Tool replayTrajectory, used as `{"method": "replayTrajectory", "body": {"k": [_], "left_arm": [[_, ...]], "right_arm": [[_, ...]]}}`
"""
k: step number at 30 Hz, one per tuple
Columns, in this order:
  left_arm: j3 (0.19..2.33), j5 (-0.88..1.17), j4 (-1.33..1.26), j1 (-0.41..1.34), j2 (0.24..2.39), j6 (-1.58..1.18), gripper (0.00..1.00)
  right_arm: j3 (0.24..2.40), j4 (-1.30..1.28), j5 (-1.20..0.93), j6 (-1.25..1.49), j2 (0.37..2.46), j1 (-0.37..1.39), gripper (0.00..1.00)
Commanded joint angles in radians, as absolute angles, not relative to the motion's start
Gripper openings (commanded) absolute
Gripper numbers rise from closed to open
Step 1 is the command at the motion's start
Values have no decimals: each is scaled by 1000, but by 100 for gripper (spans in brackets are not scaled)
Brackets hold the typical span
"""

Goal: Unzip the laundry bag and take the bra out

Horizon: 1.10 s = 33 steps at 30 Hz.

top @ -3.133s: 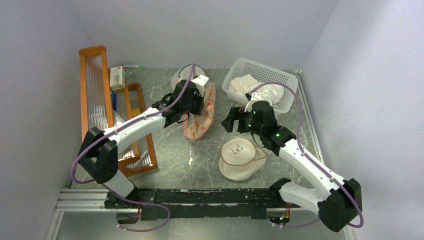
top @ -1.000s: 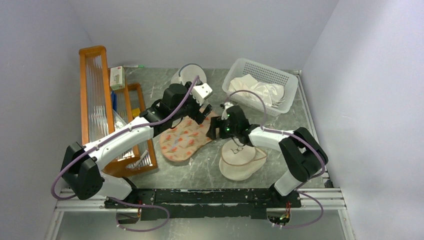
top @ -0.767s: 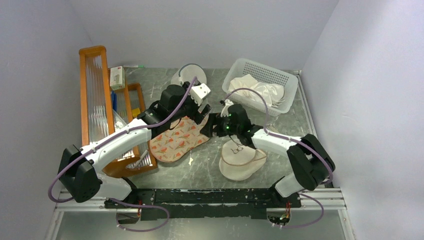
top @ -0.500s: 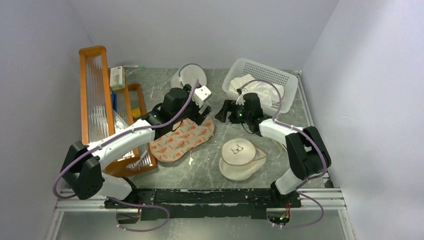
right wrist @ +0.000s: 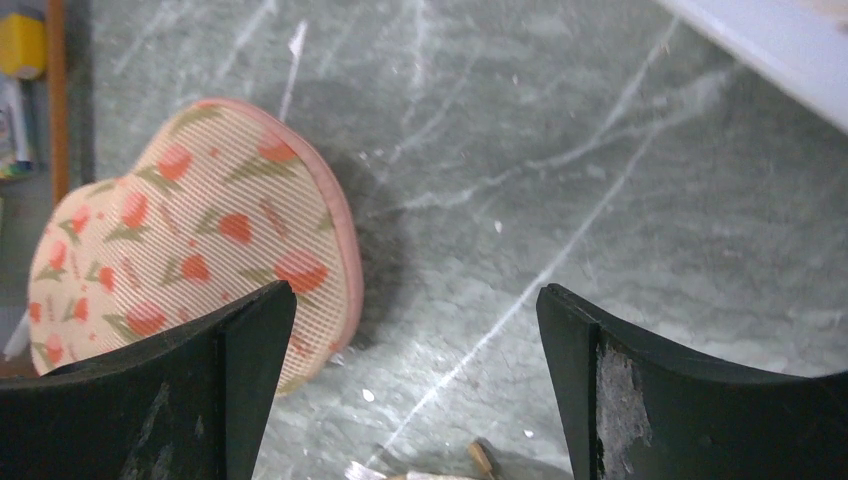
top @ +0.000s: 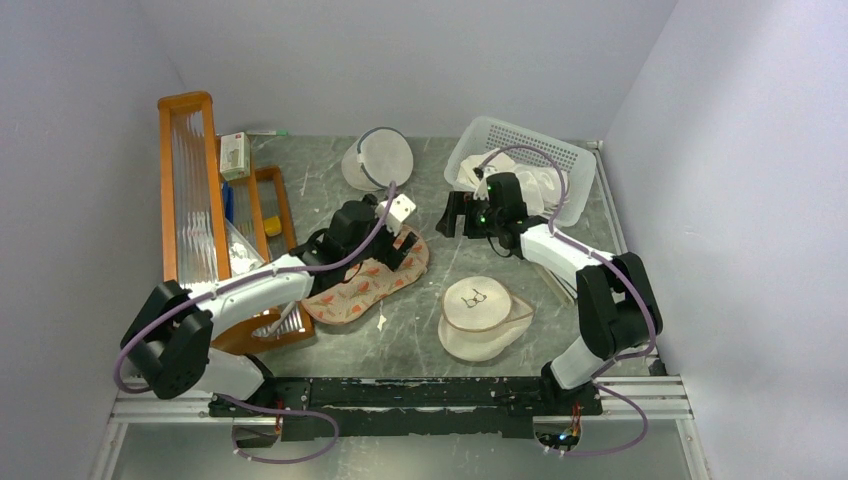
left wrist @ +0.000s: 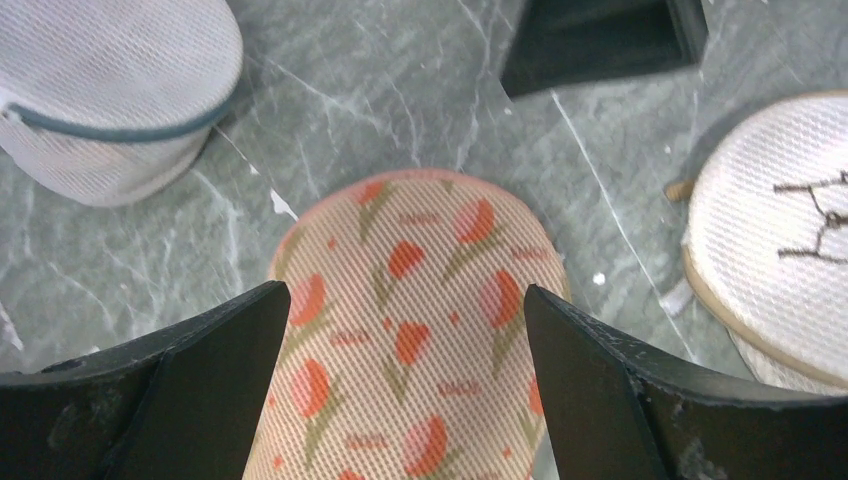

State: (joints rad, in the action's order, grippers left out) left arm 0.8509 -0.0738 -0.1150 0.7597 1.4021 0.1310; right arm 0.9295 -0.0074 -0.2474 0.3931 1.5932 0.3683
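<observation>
While the right gripper gaped empty, the open left gripper needed to pin the flat peach printed fabric pouch, zipper seemingly hidden.

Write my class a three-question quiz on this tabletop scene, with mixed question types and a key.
1. True or false: the left gripper is shut on the peach laundry bag.
2. The round cream pouch with a bra icon lies: A) on the table, apart from the laundry bag; B) on top of the laundry bag; C) in the left gripper.
3. Fill in: the white cloth lies in the white ____.

Key
1. False: its fingers stand open, both in the air above the bag.
2. A
3. basket
</observation>
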Motion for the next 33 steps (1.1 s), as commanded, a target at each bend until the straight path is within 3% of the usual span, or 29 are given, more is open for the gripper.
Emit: {"method": "replayTrajectory", "body": {"k": [1,8,13,17,26,33], "left_arm": [[797,0,-146,784,1352,66,99],[1076,47,157,893,1552,-10,91],[993,16,67,906,1511,-57,93],[1033,-36,119,912,1550,-24,74],[1046,-161,152,911,1698,-8,75],[1021,-183,92,909,1732,-11,62]], "right_arm": [[945,-11,-281,392,1596,371,92],[938,-129,-333,362,1570,370,91],[851,-133,-327,375,1394,367,92],[849,-190,-231,346,1304,365,92],[773,-163,-177,307,1171,354,92],[688,-147,-182,324,1132,351,91]]}}
